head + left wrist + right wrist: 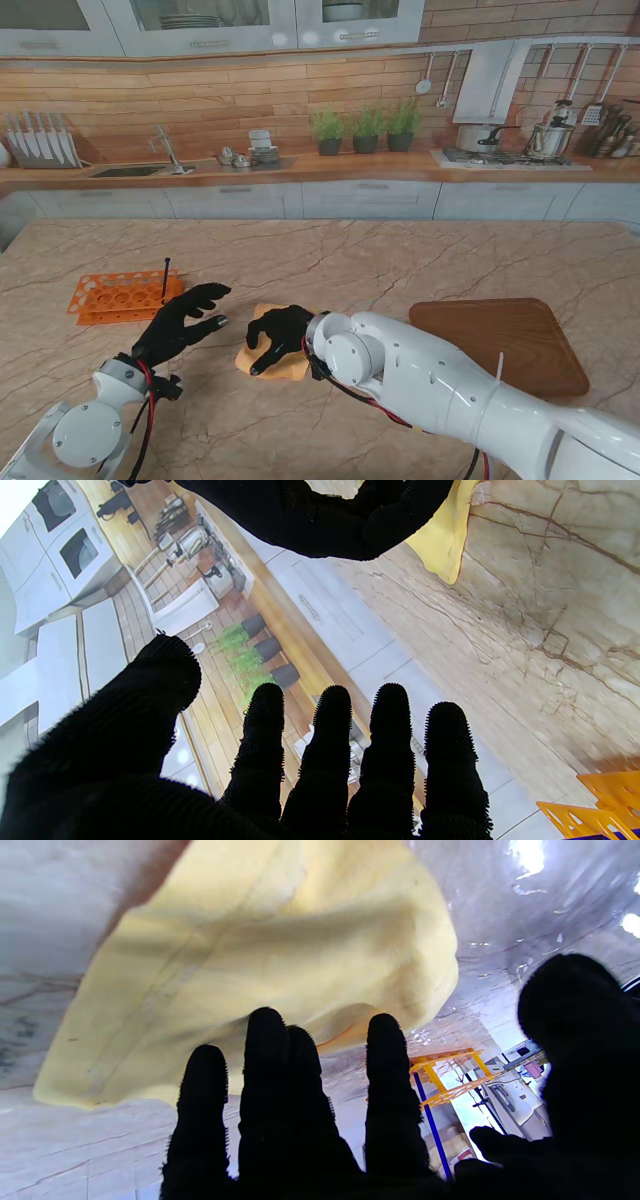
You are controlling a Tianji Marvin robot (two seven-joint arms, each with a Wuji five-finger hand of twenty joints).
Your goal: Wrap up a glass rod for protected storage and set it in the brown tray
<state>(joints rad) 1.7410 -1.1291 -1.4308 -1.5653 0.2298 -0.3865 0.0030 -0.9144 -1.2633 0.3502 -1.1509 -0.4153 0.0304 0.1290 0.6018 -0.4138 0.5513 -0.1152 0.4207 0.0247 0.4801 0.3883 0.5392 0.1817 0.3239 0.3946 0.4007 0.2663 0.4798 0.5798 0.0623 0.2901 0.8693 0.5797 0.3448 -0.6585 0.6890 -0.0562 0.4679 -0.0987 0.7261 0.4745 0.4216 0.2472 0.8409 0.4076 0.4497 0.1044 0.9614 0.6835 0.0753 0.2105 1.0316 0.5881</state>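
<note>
While the right hand [279, 337] rests palm-down on the yellow cloth [292, 366] with its fingers [265, 1050] spread and gripping nothing, the glass rod [165, 279] stands upright in the orange rack [118, 296] on the left, well apart from the brown tray [510, 343] on the right. The left hand [183, 322] hovers between rack and cloth, fingers apart and empty, so I judge the wrapping not yet begun. Next, that hand needs to pinch the thin rod, lift it straight out and lay it on the cloth

Marble table [400, 260] carries orange rack [120, 296], yellow cloth [285, 362], brown tray [510, 345].
</note>
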